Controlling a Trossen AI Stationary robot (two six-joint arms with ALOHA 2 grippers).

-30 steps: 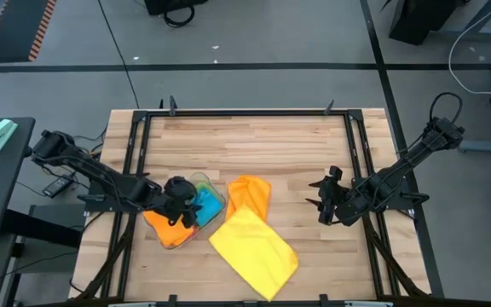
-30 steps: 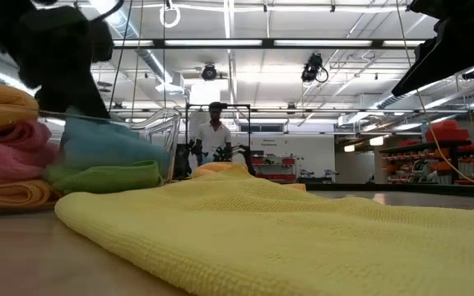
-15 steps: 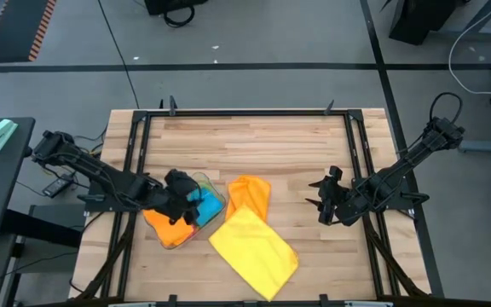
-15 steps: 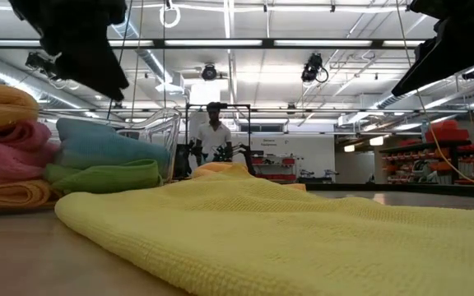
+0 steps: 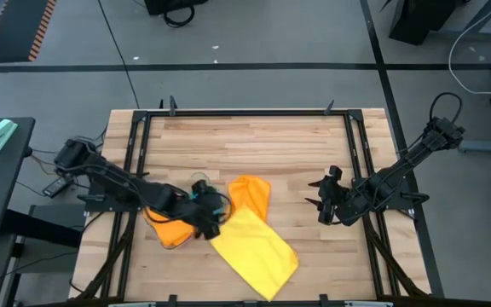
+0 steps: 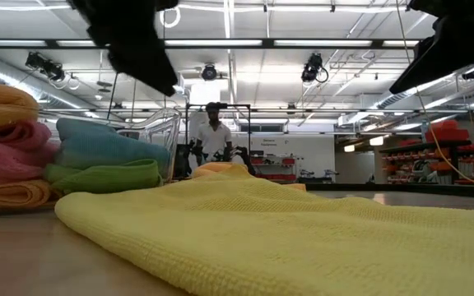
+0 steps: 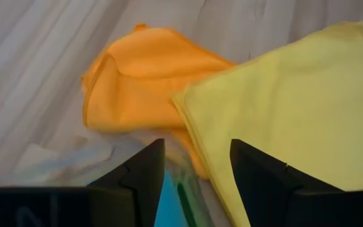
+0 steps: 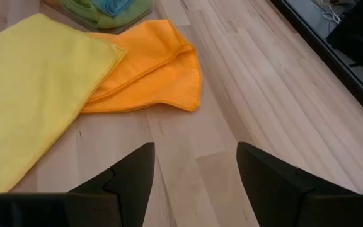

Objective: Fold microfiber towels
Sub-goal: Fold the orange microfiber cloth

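Both of my grippers hang above the wooden table with fingers apart and nothing between them: the left gripper over the clear tray, the right gripper well off to the side. Below, the yellow towel lies spread flat, overlapping the orange towel. Folded towels fill the tray.

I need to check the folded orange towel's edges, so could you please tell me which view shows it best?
The right wrist view: the orange towel lies whole and close, the yellow towel overlapping one edge. The high view shows it small, the left wrist view nearly all, the low view only a sliver.
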